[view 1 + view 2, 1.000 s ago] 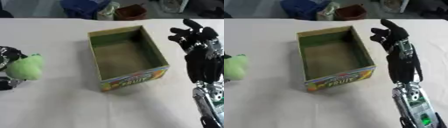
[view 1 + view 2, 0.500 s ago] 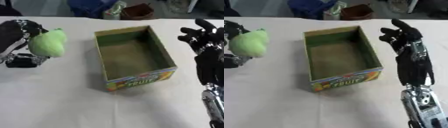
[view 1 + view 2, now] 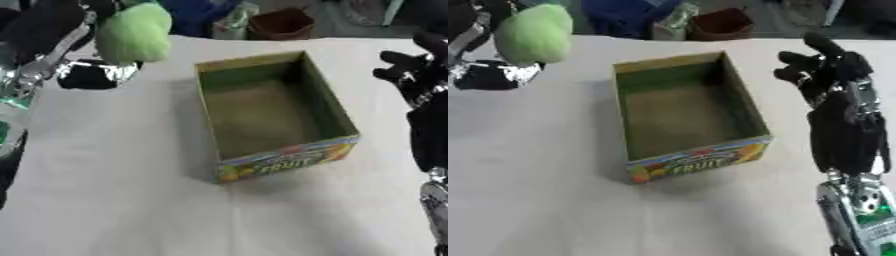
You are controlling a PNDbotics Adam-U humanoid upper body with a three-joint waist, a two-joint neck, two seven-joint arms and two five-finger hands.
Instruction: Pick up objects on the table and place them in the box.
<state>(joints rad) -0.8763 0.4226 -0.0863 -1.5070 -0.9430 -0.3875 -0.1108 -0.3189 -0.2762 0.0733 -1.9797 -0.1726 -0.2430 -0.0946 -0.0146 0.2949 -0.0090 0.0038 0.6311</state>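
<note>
Upper left: your left hand (image 3: 61, 30) grips the green plush (image 3: 134, 32) — box (image 3: 741, 102) below empty; right hand (image 3: 820, 70), fingers spread, idles.

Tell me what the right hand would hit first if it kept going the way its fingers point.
Probably nothing on the table. The right hand is open beside the box, fingers aimed toward the far edge; that line looks free, with floor clutter beyond, though depth is hard to judge.
</note>
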